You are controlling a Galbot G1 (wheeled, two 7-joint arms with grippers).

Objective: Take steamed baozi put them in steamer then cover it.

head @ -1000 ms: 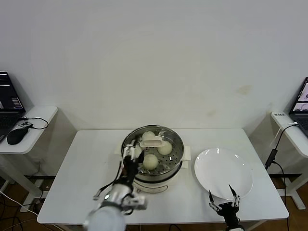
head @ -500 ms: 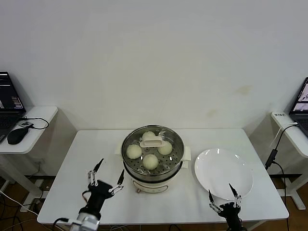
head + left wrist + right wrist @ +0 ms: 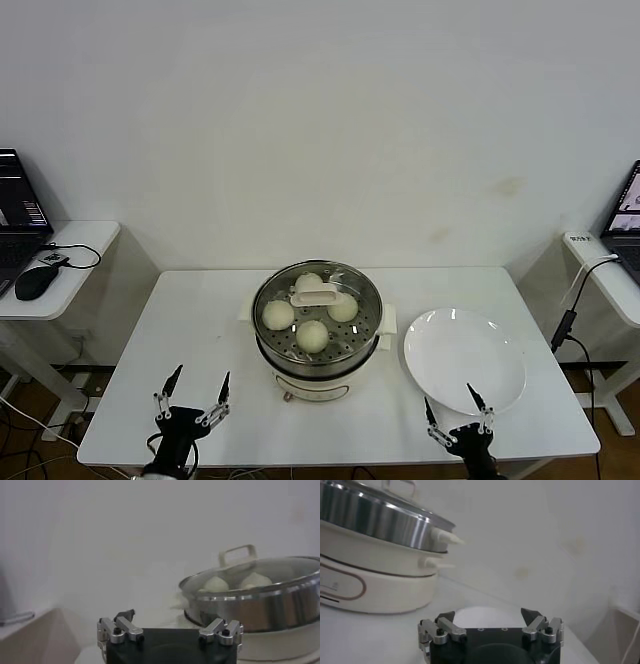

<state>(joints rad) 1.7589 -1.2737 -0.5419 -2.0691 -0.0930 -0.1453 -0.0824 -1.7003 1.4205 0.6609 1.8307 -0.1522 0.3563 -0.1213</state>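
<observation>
Sitting at the middle of the white table (image 3: 180,330), the steamer (image 3: 318,352) holds four steamed baozi (image 3: 313,336) under the cover (image 3: 350,285) — three show plainly and the fourth, at the back, is partly hidden by the cover's cream handle, so I count it with some caution. One white plate (image 3: 465,360) lies just beside the steamer on the robot's right, empty. Two grippers are held level well above the table's near edge: the left gripper (image 3: 192,405) with fingers spread wide and nothing between them, the right gripper (image 3: 452,415) likewise spread and empty (near the plate's front rim). Bare tabletop lies between the left gripper and the steamer. One side desk (image 3: 50,285) stands well off to the left.
</observation>
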